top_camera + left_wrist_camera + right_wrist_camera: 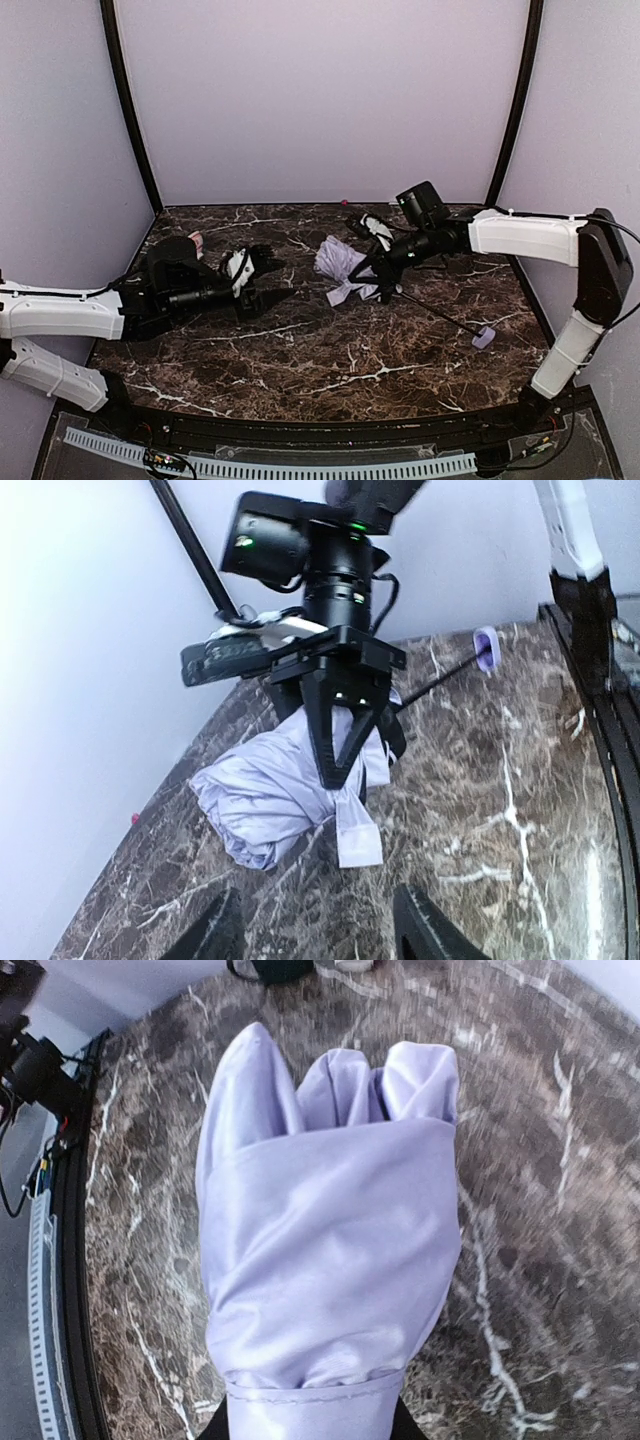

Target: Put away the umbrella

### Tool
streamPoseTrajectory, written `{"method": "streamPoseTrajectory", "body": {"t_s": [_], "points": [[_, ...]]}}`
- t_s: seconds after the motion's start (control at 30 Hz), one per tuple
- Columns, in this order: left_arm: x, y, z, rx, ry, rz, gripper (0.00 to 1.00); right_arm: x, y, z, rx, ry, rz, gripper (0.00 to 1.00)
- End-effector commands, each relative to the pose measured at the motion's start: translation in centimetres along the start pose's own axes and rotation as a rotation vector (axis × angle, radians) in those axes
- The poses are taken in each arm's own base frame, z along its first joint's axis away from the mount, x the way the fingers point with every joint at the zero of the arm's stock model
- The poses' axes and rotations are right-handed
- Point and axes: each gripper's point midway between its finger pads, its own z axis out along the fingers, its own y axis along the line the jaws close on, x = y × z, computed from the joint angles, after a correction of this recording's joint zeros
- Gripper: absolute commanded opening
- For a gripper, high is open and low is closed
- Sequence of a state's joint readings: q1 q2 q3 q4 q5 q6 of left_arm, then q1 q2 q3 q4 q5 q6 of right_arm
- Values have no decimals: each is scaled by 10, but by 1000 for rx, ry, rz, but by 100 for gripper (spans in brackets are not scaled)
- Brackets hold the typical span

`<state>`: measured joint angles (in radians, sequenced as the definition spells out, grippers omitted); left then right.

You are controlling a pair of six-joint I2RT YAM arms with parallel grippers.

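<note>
The umbrella [340, 262] is held folded above the dark marble table [300, 350], its pale lavender canopy bunched at the centre. A thin black shaft runs to the lavender knob handle [484, 338] at the right. My right gripper [378, 278] is shut on the canopy near the hanging strap [358, 830]. In the right wrist view the fabric [330, 1240] fills the frame between the jaws [310, 1430]. My left gripper [262, 275] stands open to the left of the canopy, apart from it. Its two fingertips [425, 930] frame bare table in front of the canopy [265, 790].
A small pale and red object [196, 240] sits behind the left arm near the back left corner. A tiny red speck [343, 201] lies at the back wall. Pale walls close in on three sides. A black rail [300, 430] borders the near edge.
</note>
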<state>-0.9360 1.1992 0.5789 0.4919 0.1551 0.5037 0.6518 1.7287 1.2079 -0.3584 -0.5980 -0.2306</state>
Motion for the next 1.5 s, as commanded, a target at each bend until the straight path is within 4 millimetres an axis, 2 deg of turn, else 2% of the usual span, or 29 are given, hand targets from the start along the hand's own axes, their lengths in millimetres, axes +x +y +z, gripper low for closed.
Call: {"method": "streamPoseTrajectory", "body": {"t_s": [0.0, 0.07, 0.17, 0.27, 0.37, 0.47, 0.57, 0.8, 0.93, 1.07, 1.1, 1.2, 1.23, 1.33, 1.4, 1.47], "points": [[-20, 4, 9, 129, -63, -440, 45, -70, 24, -49, 56, -241, -139, 0], [-29, 18, 12, 101, -111, -523, 46, -83, 38, -65, 65, -294, -181, 0], [-49, 28, 17, 130, -172, -570, 63, -103, 61, -86, 76, -385, -256, 0], [-66, 31, 22, 175, -194, -583, 71, -104, 76, -93, 55, -423, -296, 0], [-69, 29, 25, 197, -202, -579, 77, -103, 86, -96, 18, -431, -317, 0], [-75, 18, 27, 285, -223, -582, 78, -103, 97, -94, -13, -434, -346, 0], [-74, 9, 37, 358, -212, -614, 71, -108, 101, -98, -20, -454, -358, 0], [-61, 12, 48, 318, -176, -592, 69, -113, 111, -103, -48, -490, -380, 0], [-70, 10, 44, 341, -237, -574, 50, -110, 112, -99, -57, -478, -381, 0], [-74, 8, 44, 367, -261, -571, 47, -105, 109, -94, -59, -461, -370, 0], [-73, 7, 45, 373, -256, -578, 41, -104, 109, -93, -62, -454, -365, 0], [-65, 3, 53, 393, -223, -608, 3, -100, 106, -87, -75, -435, -337, 0], [-60, 1, 55, 396, -210, -622, 0, -98, 105, -84, -79, -429, -317, 0], [-39, -6, 60, 380, -150, -664, 0, -87, 95, -65, -111, -392, -222, 0], [-18, -8, 64, 338, -89, -698, 0, -72, 82, -44, -134, -339, -128, 0], [9, -7, 66, 263, -20, -756, 0, -53, 59, -17, -142, -273, 2, 0]]}}
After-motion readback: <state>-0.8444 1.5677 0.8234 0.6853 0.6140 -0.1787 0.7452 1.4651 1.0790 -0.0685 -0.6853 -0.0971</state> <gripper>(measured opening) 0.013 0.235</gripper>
